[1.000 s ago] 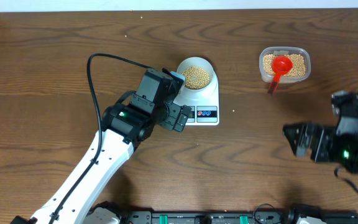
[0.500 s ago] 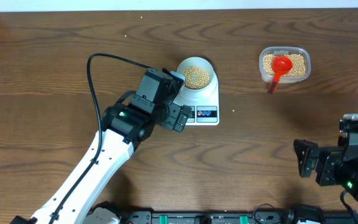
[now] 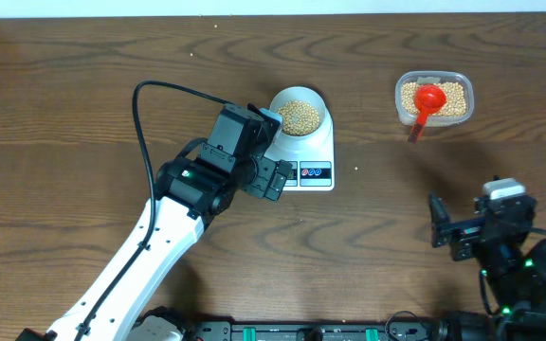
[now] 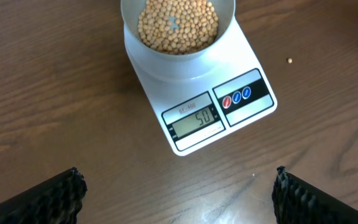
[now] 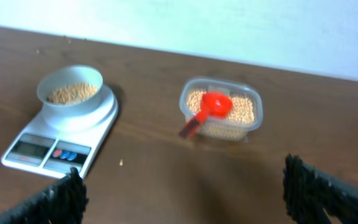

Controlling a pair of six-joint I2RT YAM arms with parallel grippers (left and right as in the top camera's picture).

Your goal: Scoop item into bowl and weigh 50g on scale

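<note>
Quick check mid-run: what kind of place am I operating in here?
Probably a robot test bench, not a real kitchen: a wood-grain table against a plain white wall, holding a kitchen scale, a bowl of beans and a clear container with a red scoop.

The right pincer [image 3: 446, 237] has come down slightly toward the tabletop [image 3: 377, 237]; it has also turned a little.

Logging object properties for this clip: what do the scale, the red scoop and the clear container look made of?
Scale: likely smooth white plastic, moulded casing, faint sheen. Red scoop: probably plastic, uniformly bright colour. Clear container: thin transparent plastic; beans show through its wall.
</note>
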